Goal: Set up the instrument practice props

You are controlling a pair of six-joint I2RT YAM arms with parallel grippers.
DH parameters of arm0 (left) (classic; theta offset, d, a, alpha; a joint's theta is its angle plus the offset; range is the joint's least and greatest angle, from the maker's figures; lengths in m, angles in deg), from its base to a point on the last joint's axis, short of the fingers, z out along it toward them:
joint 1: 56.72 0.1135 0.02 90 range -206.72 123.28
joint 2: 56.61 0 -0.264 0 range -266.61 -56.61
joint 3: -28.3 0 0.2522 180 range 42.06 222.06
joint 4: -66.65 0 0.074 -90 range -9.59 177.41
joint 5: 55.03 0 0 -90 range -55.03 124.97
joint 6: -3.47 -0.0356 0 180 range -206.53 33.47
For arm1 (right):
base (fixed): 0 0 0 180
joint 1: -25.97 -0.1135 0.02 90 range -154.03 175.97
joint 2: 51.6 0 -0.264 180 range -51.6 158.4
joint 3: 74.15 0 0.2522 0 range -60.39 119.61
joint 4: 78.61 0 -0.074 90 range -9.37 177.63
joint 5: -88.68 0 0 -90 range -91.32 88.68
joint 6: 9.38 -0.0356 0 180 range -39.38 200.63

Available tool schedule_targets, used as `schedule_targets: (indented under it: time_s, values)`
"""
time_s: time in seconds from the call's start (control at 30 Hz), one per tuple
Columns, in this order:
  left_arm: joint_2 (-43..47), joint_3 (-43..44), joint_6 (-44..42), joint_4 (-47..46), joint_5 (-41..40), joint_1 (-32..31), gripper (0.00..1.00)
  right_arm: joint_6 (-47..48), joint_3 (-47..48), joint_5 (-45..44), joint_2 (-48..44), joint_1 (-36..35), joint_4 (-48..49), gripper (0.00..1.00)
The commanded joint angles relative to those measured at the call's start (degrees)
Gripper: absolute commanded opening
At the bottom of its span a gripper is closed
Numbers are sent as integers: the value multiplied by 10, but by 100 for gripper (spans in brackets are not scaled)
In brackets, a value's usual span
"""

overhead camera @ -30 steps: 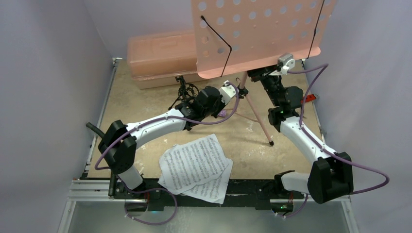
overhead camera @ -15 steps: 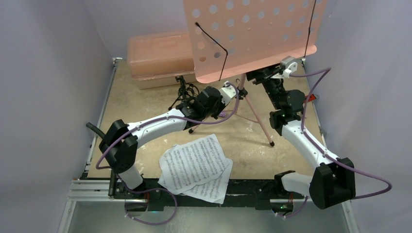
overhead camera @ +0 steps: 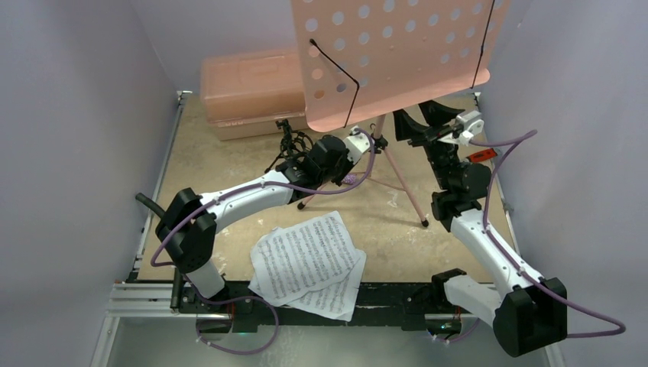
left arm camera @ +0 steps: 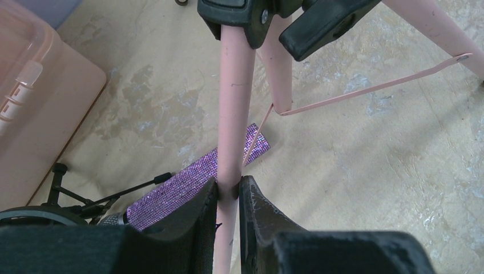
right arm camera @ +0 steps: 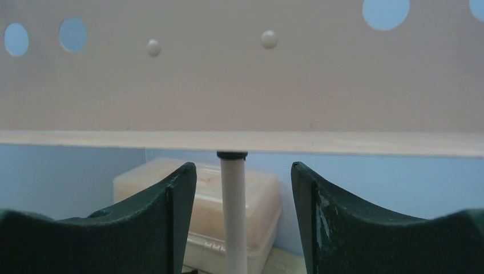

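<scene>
- Top view: the music stand [overhead camera: 397, 61] stands upright on the table [overhead camera: 229, 168], its pole vertical. The perforated desk faces the near edge, its long side running left to right, with two black wire page holders across it.
- My left gripper [overhead camera: 376, 143] is at one of the tripod's legs just under the desk. My right gripper [overhead camera: 414, 127] sits just to the right of the pole, below the desk's lip.
- I can count two tripod feet; the third I cannot make out.
- Well back from both sets of fingers, at the near edge, lie the sheet-music pages [overhead camera: 309, 260], an overlapping pile. I can see printed staves but no words I can read, and I cannot count the sheets exactly.
- One purple microphone [overhead camera: 349, 180] lies under my left wrist. One black mic stand [overhead camera: 286, 145] is left of it, in front of one salmon case [overhead camera: 252, 88]. A red-handled tool [overhead camera: 481, 155] is right of my right arm.
- Left wrist view: my left fingers [left arm camera: 200, 220] are narrow and clamped on one of the tripod's legs, which runs straight away from them. The microphone's glitter body lies slantwise on the table just left of the fingers.
- Right wrist view: my right fingers [right arm camera: 171, 217] stand wide. The pole rises between them, touching neither, and the desk's lip runs across above.
</scene>
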Motion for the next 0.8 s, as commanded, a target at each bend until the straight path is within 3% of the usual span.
schedule_targets:
  time_s: [0.0,0.1,0.27,0.47,0.57,0.77]
  values:
    - [23,10,8,-31,11,6,12,18,-26,-13,-29,1,-5,65]
    - [33,10,11,-41,14,6,31,28,-41,-15,-43,1,-38,68]
    - [71,-19,38,-99,12,7,43,51,-67,-26,-58,1,-81,77]
    - [109,-69,77,-146,11,8,48,63,-94,-43,-59,1,-150,79]
    - [110,-77,108,-147,4,17,48,107,-93,-35,-53,1,-196,73]
    - [97,-90,129,-177,52,27,48,132,-51,-11,-6,1,-346,74]
